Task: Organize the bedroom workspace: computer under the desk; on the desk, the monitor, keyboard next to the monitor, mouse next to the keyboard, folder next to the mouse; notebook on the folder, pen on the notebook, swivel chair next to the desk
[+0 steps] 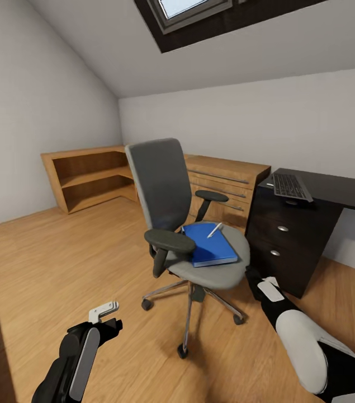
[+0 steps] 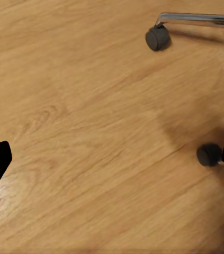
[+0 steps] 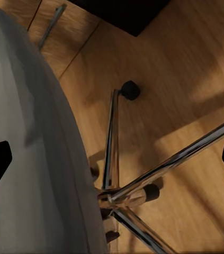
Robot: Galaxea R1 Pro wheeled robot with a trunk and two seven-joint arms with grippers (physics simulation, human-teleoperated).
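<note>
on the wood floor (image 1: 48, 263) the swivel chair (image 1: 169, 196) holds the folder (image 1: 209, 244) and pen (image 1: 215, 229); both tools spread apart.

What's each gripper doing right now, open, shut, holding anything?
Left gripper: open, empty, above the wooden floor.
Right gripper: open, empty, beside the grey swivel chair seat.

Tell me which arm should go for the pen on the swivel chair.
Right. The right gripper sits beside the seat edge, near the pen on the blue folder. The left gripper hangs over the floor, farther away.
</note>
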